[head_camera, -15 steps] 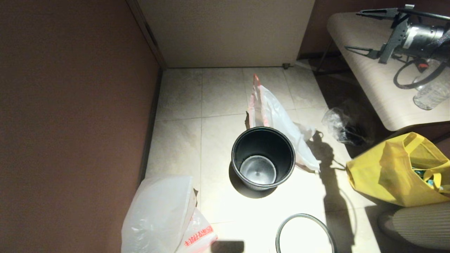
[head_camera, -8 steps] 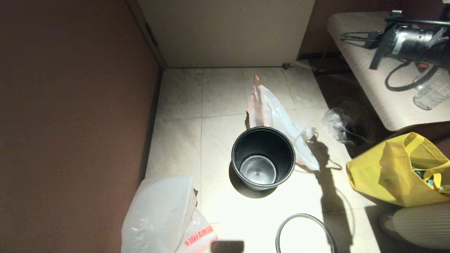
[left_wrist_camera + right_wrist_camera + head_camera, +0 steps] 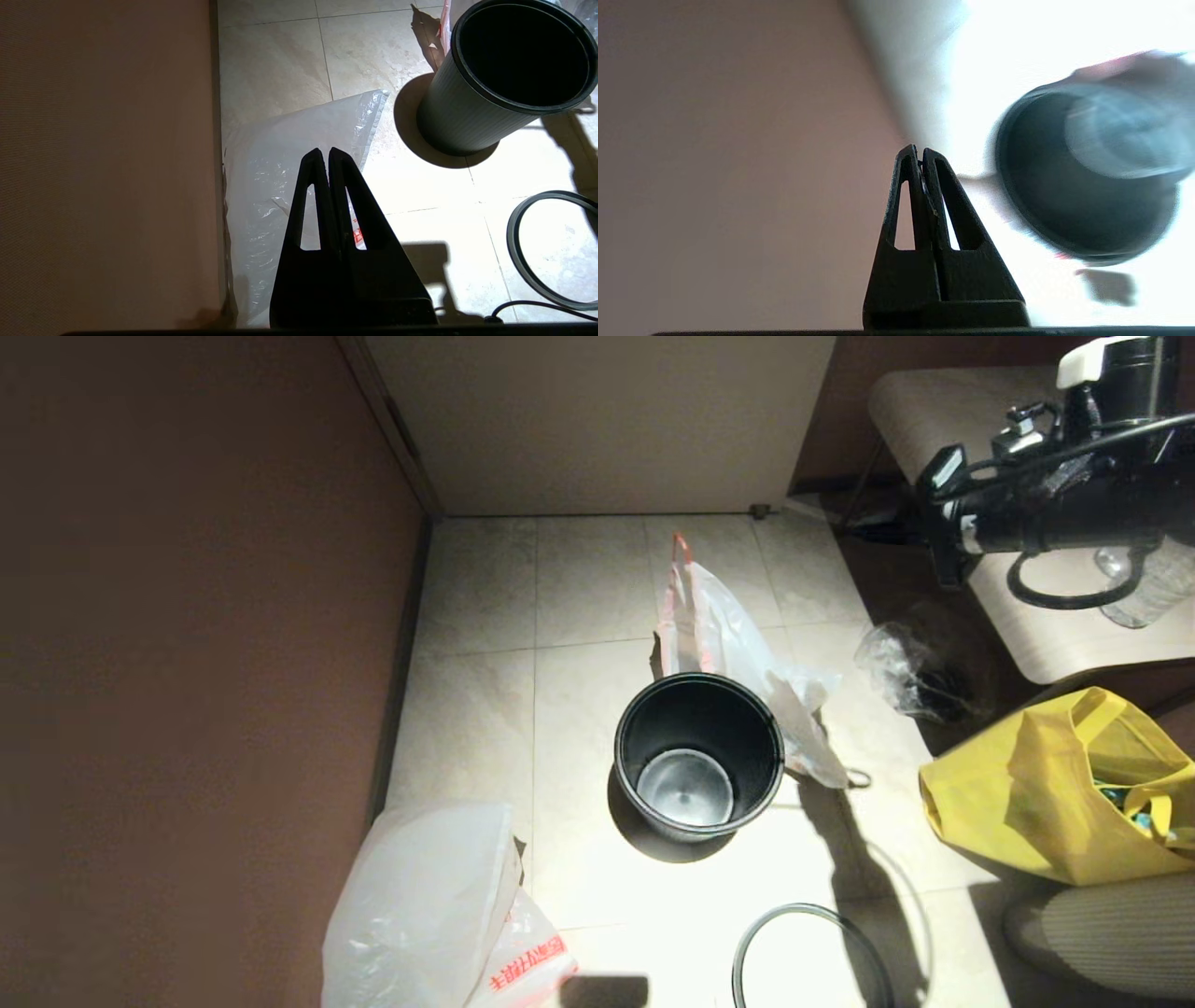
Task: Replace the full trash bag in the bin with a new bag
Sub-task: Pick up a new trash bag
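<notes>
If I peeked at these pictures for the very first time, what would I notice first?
Probably the black bin standing open and empty in the middle of the bright tiled floor, with its grey hoop lying loose nearer the robot. Next, the bright yellow tote bag on the right, and the see-through bag with orange-pink handles slumped just behind the bin.

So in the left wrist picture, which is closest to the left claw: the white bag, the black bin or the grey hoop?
From the left claw, shut:
1. The new bag, right under the claw by the wall.
2. The bin, standing farther out on the floor.
3. The grey hoop, lying off to the side; roughly as far as the bin, so too close to call.
</notes>
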You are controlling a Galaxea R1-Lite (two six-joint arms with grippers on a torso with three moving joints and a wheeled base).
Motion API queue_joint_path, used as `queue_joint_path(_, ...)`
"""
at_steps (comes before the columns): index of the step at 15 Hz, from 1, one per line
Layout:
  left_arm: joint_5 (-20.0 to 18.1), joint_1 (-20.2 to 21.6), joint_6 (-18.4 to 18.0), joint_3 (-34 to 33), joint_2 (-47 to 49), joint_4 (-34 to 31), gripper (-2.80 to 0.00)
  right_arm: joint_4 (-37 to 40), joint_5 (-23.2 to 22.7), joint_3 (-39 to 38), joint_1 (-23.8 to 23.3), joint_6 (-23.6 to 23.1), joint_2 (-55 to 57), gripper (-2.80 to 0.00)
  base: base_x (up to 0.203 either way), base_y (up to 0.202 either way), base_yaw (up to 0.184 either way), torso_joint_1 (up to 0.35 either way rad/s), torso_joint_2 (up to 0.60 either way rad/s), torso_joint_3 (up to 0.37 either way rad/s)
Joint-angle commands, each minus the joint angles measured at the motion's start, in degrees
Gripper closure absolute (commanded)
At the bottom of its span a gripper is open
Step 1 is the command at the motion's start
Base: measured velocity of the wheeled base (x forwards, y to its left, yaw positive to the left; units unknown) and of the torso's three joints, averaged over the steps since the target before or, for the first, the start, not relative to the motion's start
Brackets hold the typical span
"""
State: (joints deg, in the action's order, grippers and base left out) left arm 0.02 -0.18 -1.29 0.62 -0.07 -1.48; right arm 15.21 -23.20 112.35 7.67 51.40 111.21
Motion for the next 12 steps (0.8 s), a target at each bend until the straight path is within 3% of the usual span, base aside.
queue_joint_path(1,-0.02,0.01,-0.03,-0.01,-0.01,-0.02,0.0,2.7,7.28,-0.19,2.43,-6.05,-1.16,0.0,0.0,0.0,0.0,0.0,0.0,0.0)
queue_joint_path(2,-0.02,0.01,-0.03,-0.01,-0.01,-0.02,0.0,4.49,12.67,-0.59,4.19,-9.56,-1.57,0.0,0.0,0.0,0.0,0.0,0.0,0.0)
queue_joint_path(5,-0.02,0.01,-0.03,-0.01,-0.01,-0.02,0.0,6.12,19.56,-5.32,8.32,-13.96,-6.4,0.0,0.0,0.0,0.0,0.0,0.0,0.0)
queue_joint_path(7,0.01,0.01,-0.03,-0.01,0.01,-0.02,0.0,6.29,27.74,-8.41,11.3,-16.36,-9.11,0.0,0.0,0.0,0.0,0.0,0.0,0.0)
queue_joint_path(10,-0.02,0.01,-0.03,-0.01,-0.01,-0.02,0.0,6.26,32.88,-14.41,16.36,-20.48,-15.92,0.0,0.0,0.0,0.0,0.0,0.0,0.0)
queue_joint_path(12,-0.02,0.01,-0.03,-0.01,-0.01,-0.02,0.0,6.01,39.48,-19.24,18.92,-26.14,-19.77,0.0,0.0,0.0,0.0,0.0,0.0,0.0)
